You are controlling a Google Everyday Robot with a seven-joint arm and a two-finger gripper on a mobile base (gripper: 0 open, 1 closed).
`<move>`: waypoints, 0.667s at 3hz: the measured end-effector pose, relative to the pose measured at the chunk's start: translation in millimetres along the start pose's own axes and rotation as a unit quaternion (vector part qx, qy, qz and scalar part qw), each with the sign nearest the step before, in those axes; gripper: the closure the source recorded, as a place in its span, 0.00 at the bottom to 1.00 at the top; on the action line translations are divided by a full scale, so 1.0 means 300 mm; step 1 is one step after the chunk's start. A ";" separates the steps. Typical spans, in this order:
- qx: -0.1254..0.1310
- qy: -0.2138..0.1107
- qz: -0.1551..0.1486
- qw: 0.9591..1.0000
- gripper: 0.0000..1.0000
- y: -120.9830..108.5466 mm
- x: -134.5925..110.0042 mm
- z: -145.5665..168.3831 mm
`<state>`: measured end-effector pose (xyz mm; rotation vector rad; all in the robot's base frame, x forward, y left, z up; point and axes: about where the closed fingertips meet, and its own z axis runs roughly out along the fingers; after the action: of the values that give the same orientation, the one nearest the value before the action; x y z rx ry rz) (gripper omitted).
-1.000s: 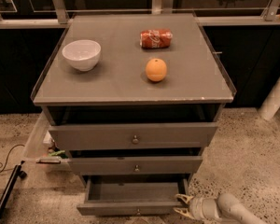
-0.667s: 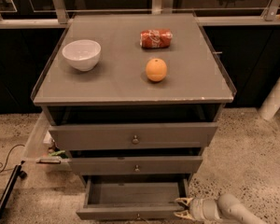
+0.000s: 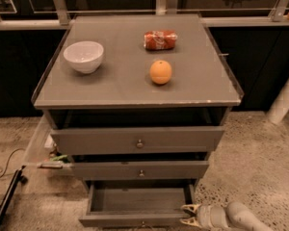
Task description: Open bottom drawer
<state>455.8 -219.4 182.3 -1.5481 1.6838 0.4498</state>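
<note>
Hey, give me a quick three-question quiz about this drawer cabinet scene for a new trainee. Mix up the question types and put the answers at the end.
1. How many things lie on the flat grey cabinet top?
2. True or false: the lowest grey drawer, the one with the small round metal knob, is fully shut.
3. Where is the robot's pale hand? A) on the cabinet top B) by the lowest drawer's right front corner C) at the top drawer's knob
Key: 1. Three: a white ceramic bowl, a round orange fruit and a red can. 2. False: its inside shows. 3. B.
</note>
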 end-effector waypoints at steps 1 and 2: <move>0.004 -0.004 0.006 1.000 1.00 0.055 0.008 -0.019; 0.009 -0.006 0.014 1.000 1.00 0.115 0.018 -0.043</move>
<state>419.4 -225.7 178.0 -1.5078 1.6970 0.4575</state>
